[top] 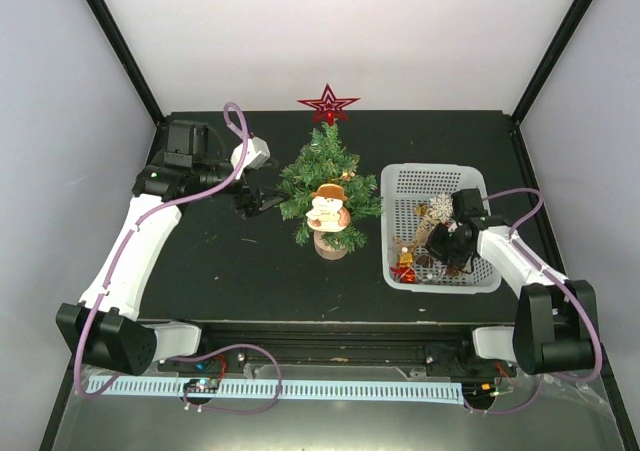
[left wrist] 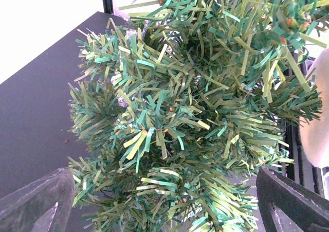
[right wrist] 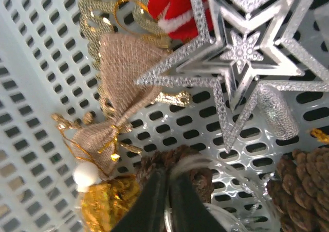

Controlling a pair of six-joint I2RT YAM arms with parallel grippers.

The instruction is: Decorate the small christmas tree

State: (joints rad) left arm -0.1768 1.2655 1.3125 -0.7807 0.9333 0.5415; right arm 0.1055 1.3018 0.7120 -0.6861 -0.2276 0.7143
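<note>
Small christmas tree [left wrist: 195,119] overflows the left wrist view, base cut off.

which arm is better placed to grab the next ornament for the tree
Right: the right gripper is down in the white basket, jaws closed beside a pine cone. The left gripper hangs open at the small christmas tree.

Small christmas tree [top: 325,166] mid-table, snowman [top: 328,209] on its near side, basket [top: 432,169] just right, pine cone [right wrist: 308,178] inside.
</note>
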